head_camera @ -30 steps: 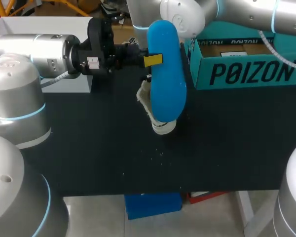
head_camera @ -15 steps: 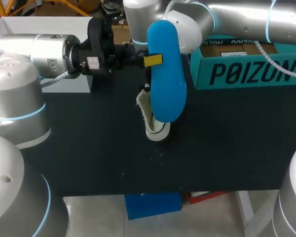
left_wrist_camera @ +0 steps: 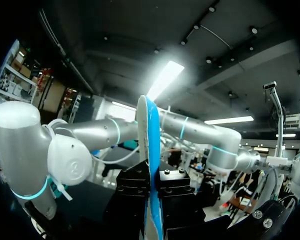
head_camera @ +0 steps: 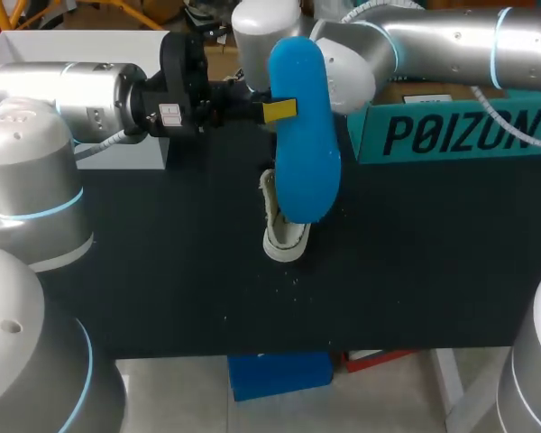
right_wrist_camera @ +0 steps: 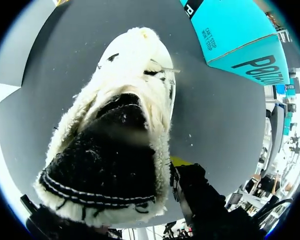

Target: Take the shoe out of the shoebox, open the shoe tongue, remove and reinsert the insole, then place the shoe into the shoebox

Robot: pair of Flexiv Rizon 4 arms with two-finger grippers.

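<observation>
You have the black table (head_camera: pixel 162 271) filling the head view. The left arm (head_camera: pixel 63 99) comes in level from the left. The right arm (head_camera: pixel 442 41) comes from the right and reaches past the middle, and its far end is hidden there behind the insole.

The teal shoebox (head_camera: pixel 451 135) stands at the table's far right, and a white box (head_camera: pixel 72 43) sits at the far left. The right wrist view shows the shoebox lying beyond the shoe's toe, apart from it.

The blue insole (head_camera: pixel 302 135) is held up over the table's middle. From above you see its broad face, which covers most of the shoe. The left wrist view shows it edge-on instead, a thin blue-and-white strip rising between two black fingers (left_wrist_camera: pixel 135 187).

The white fleecy shoe (head_camera: pixel 284 239) shows in the head view only as a pale strip along the insole's left edge and below its lower end. The right wrist view shows it nearly whole: fleece-edged dark tongue nearest, standing up, toe pointing away over the table. It rests on the table.

The left gripper (head_camera: pixel 279 110) is clamped on the insole from both sides; one yellow tip lies flat on the blue face. The right gripper (right_wrist_camera: pixel 185 172) shows only in its own wrist view, black and just beside the shoe's tongue. You cannot tell whether it grips the shoe.
</observation>
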